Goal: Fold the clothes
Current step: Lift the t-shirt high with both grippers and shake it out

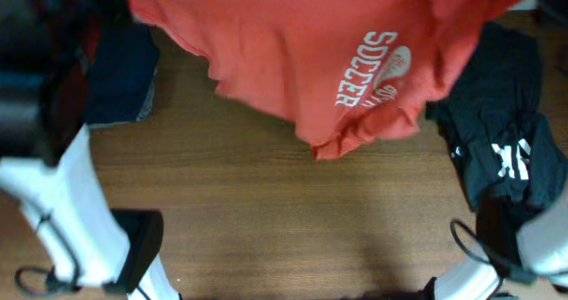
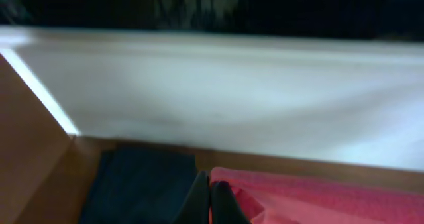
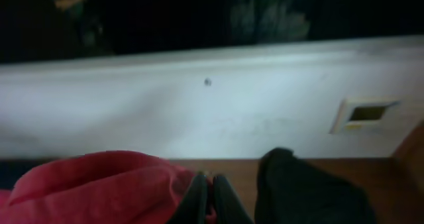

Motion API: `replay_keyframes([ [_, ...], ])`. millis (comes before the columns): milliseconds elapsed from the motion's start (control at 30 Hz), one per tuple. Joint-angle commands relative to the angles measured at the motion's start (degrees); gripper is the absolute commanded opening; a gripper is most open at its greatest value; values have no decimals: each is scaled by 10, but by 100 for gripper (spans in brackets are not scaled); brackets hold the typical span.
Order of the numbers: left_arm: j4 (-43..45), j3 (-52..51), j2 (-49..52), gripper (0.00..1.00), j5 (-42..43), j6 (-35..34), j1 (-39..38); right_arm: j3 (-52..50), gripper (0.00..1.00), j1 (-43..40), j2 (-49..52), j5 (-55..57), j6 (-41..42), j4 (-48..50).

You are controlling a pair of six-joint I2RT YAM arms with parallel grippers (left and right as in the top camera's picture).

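The left fingers (image 2: 197, 201) are pressed together with no gap showing between them. The edge of the red shirt (image 1: 293, 51) begins right at their tips and runs off to their right, so they appear pinched on its cloth. Just to the left of these fingers lies a navy garment (image 1: 120, 74) on the wooden counter (image 1: 266, 211). Beyond both stands a white wall (image 2: 232, 98).

The right fingers (image 3: 196, 199) are likewise closed tight, with a sliver of red cloth caught between them. The bulk of the shirt swells up to their left. Just to their right, a black garment (image 1: 501, 114) sits in a heap. Past it, a small plate (image 3: 364, 114) is set into the wall.

From overhead, the shirt spans the stretch between the two pairs of fingers, its white lettering turned toward the right fingers' side. Its lower hem is bunched in folds below the lettering. The blur keeps me from telling whether that hem touches the counter. The shirt's right edge runs close by the black garment, and contact there cannot be told.

On the near side of the hem, a broad band of bare counter runs between the two white arm bases. The navy garment bounds the room outside the left fingers, and the black garment bounds it outside the right fingers.
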Motion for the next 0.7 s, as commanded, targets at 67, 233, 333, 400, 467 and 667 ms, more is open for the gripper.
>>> replay_keyframes([
  [67,-3,11,-103,1,-60,7,14,7,4,-49,-69,41,9,-15],
  [233,-9,11,-171,0,-61,7,14,7,6,-73,-116,41,9,-26],
  [333,-10,10,-193,1,-61,7,14,7,8,-82,-132,41,9,-28],
  [400,-11,10,-201,0,-60,7,14,7,9,-82,-140,41,9,-28],
  [467,-11,10,-202,0,-61,7,14,7,8,-82,-142,41,9,-28],
  [667,-7,-14,-183,1,-63,7,14,7,4,-82,-128,41,6,-28],
])
